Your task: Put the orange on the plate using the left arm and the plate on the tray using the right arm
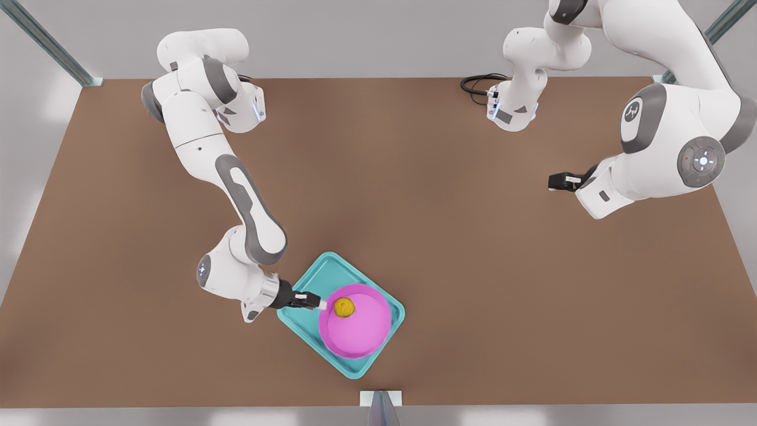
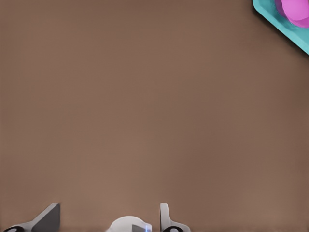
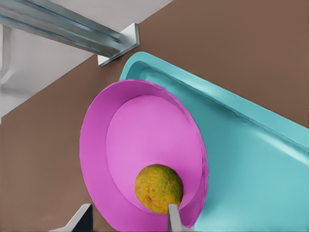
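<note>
The pink plate (image 1: 361, 328) lies on the teal tray (image 1: 316, 272) near the table's front edge. The orange (image 1: 344, 306) rests on the plate, close to its rim. My right gripper (image 1: 319, 304) is on the arm at the front view's left. It is open and straddles the plate's rim (image 3: 128, 220), with one fingertip (image 3: 174, 217) beside the orange (image 3: 158, 187) and the other outside the plate (image 3: 140, 140). The tray (image 3: 251, 159) lies under the plate. My left gripper (image 1: 553, 180) hangs open (image 2: 106, 216) over bare table at the front view's right, far from the tray (image 2: 285, 29).
A metal bracket (image 1: 380, 401) stands at the table's front edge just beyond the tray. A black cable (image 1: 479, 83) loops at the back near the arm base on the front view's right. Metal frame posts (image 1: 89, 80) rise at the back corners.
</note>
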Available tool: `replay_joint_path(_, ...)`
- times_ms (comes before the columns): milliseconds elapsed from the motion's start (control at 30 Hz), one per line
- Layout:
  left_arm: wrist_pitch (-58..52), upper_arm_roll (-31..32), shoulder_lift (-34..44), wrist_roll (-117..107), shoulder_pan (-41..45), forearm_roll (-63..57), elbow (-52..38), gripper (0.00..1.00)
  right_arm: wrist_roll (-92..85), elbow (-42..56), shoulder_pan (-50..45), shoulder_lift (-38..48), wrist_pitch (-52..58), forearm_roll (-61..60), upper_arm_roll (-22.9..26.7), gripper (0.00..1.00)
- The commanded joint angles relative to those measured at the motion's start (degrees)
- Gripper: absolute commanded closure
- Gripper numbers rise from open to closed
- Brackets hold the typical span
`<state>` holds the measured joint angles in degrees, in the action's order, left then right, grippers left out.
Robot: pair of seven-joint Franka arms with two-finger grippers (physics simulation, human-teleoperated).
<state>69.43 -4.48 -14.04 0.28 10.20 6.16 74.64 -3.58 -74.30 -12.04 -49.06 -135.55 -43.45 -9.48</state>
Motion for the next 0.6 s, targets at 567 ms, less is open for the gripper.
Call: replay_joint_path(567, -0.4, 0.1, 0.0, -0.4, 0.0, -0.1, -0.2, 0.00, 7.5, 4.1, 3.5, 42.1, 69.0, 49.3, 10.8, 0.00)
